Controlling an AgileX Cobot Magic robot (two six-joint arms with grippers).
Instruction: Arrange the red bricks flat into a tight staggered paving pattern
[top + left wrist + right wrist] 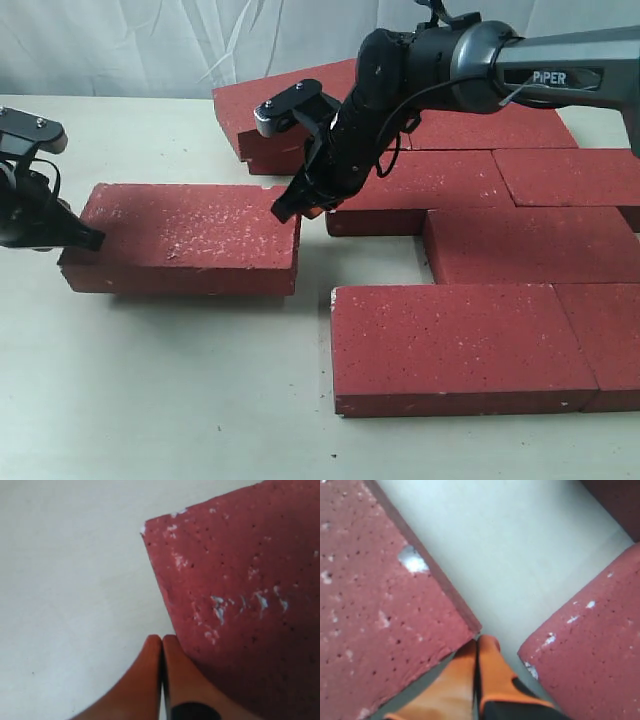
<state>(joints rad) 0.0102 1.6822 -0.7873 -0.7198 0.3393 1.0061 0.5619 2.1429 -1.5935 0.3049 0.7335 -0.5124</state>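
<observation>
Front brick [460,345] flat, at near edge of paved group [520,240]. Loose brick [185,235] held up off table [150,400], pressed between grippers, apart from group. Left gripper [85,238] closed, jaws empty, tips at brick's outer end. Right gripper [290,208] closed, jaws empty, tips at opposite corner, inside gap. Judged step: carrying loose brick between both grippers toward pattern. Next: both grippers lower brick into pattern. Right wrist view alone shows bare strip beside tips; exterior alone shows whole layout.

Nine red bricks [180,235] in view, one table [150,400], and two tools: left tool [80,235], right tool [292,207]
</observation>
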